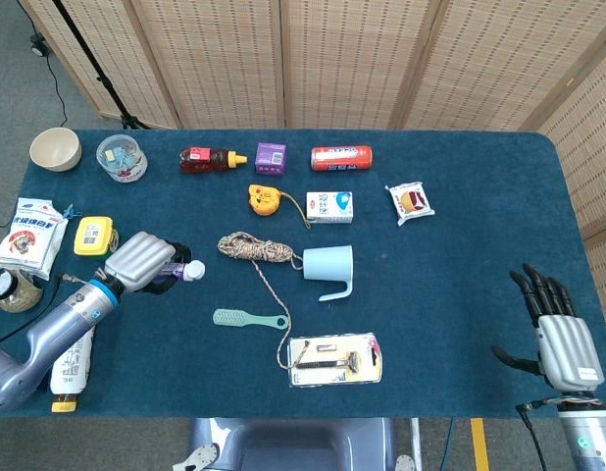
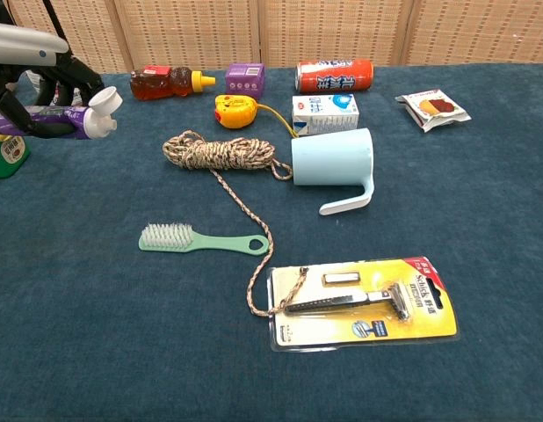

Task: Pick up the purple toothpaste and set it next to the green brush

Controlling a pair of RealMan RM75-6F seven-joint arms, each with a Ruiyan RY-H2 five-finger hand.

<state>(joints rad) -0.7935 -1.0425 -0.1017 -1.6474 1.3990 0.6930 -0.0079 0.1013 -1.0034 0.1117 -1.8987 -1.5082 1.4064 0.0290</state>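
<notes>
Carrying step, by the look of it. At centre left of the head view, left hand [image 1: 138,261] curled around the purple toothpaste [image 2: 68,117], white cap poking out to the right; in the chest view, tube raised above the table [image 1: 460,255] at the upper left of the frame. Not yet beside the green brush [image 1: 249,318], lying flat lower and to the right, bristles at its left end, handle pointing right.

Next move, as a judgement: lift the tube higher and rightward, keeping hold of it as the right hand comes in.

Round about, left to right: a yellow box with a green base [image 1: 94,236] close behind the left hand; a coil of rope [image 1: 254,248] above the brush, its loose strand running down past the brush handle's right end toward a carded razor pack [image 1: 334,359]; a pale blue cup [image 1: 328,265] on its side right of the coil. Rope strand the likeliest snag, so the left or near side of the brush the safer spot.

At the lower right of the head view, right hand [image 1: 558,334] spread and empty, well apart from everything.
</notes>
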